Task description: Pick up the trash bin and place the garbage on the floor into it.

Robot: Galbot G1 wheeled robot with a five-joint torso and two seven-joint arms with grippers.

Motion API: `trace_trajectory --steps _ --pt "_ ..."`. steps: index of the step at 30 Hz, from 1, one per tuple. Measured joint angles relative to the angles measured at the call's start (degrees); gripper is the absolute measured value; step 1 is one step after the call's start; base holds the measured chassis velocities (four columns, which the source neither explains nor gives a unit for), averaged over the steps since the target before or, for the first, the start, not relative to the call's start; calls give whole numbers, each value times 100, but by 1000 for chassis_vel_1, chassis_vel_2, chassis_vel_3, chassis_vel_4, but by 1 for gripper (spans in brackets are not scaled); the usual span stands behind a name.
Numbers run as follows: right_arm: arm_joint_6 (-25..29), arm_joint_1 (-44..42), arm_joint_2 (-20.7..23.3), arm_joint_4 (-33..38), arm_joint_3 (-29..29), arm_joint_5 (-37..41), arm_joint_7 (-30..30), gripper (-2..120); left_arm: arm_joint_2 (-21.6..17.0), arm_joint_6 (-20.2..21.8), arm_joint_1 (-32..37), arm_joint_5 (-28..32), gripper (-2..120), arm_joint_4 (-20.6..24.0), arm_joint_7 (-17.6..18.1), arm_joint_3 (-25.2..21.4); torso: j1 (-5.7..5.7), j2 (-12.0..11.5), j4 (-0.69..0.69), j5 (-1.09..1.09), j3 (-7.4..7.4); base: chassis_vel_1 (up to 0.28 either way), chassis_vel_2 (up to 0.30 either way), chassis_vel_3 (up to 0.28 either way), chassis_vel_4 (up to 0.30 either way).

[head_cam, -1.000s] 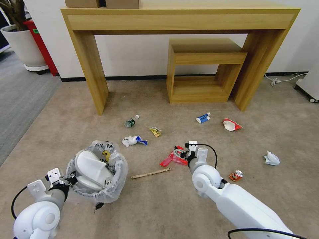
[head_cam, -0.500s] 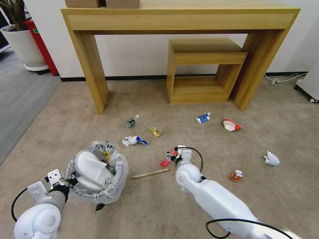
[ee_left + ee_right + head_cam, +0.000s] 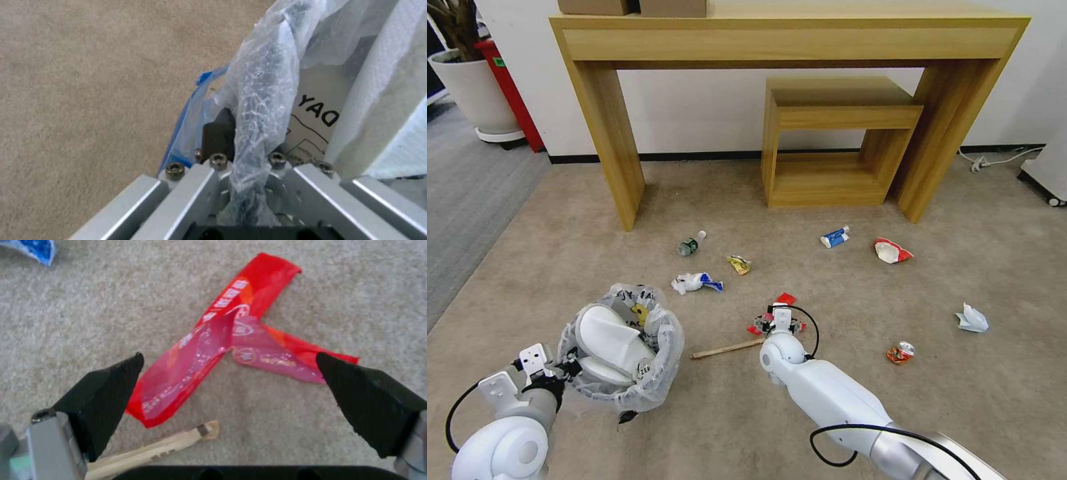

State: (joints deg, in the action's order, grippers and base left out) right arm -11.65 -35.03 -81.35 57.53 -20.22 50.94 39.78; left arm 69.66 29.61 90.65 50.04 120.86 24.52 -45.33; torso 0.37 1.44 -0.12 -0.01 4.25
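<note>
At lower left of the head view, I had the left gripper (image 3: 564, 366) pinching the trash bin (image 3: 620, 353) by its bagged rim, keeping it ready beside the litter. Right of it, near centre, my right gripper (image 3: 231, 400) hung spread above the red wrapper (image 3: 231, 346) on the floor (image 3: 827, 280), straddling it for a grasp.

Wooden stick (image 3: 728, 348) — right of trash bin (image 3: 627, 393).
</note>
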Motion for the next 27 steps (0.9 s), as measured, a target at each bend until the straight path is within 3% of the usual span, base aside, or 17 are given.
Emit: trace_trajectory --steps 15,27 --pt "130 220 -549 -869 -60 -305 -172 98 80 -66 68 -57 0 113 -45 17 0 0 0 0 0 0 0 0 0" --pt "291 438 -997 -1736 -178 -528 -479 91 123 -181 90 -77 0 197 -103 53 0 0 0 0 0 0 0 0 0"
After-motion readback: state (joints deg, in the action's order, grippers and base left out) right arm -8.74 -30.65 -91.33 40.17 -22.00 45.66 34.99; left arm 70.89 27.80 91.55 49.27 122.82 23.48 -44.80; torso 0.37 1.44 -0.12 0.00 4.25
